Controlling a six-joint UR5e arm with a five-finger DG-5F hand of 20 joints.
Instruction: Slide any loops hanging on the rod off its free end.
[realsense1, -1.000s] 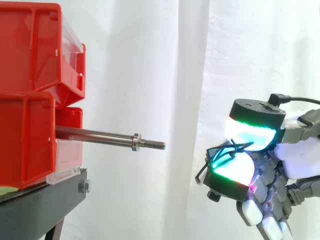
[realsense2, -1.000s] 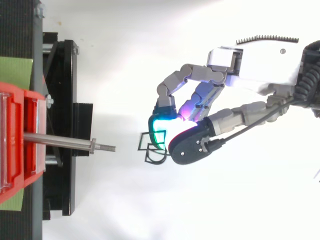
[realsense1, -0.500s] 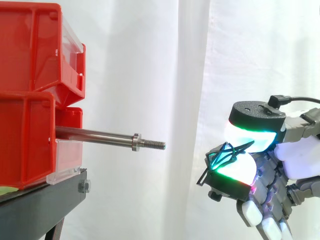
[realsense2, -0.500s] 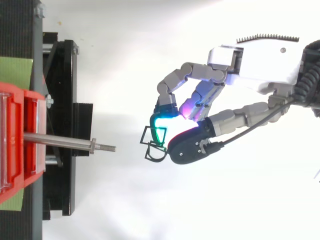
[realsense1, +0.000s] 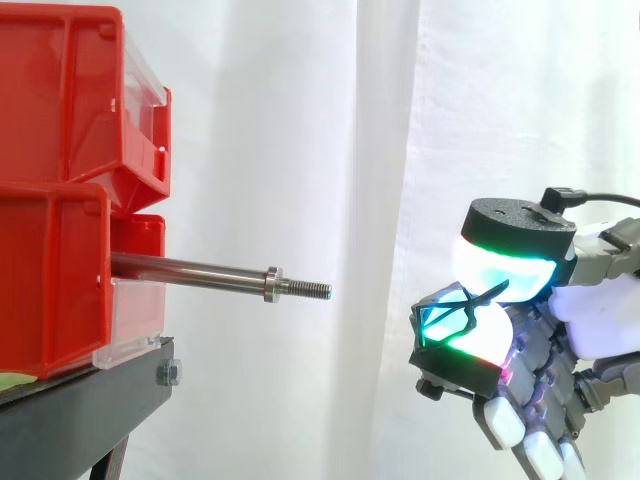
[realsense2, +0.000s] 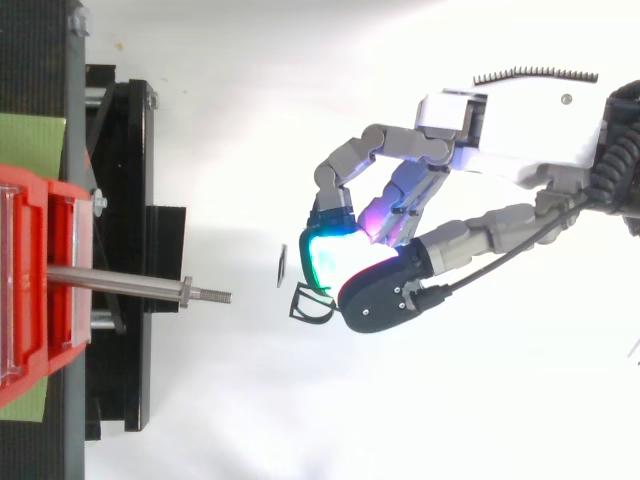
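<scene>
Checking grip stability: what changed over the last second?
The black wire loops twisted in the pinch of the hand; seen from above, one turned edge-on. The hand barely moved. The rod stayed bare, the red bins unmoved.

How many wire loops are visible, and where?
2: an edge-on loop just off the hand's fingertips, a rounded loop against them; none on the rod. Others may be hidden.

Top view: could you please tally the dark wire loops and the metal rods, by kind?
loops: 2
rod: 1
Total: 3
</scene>
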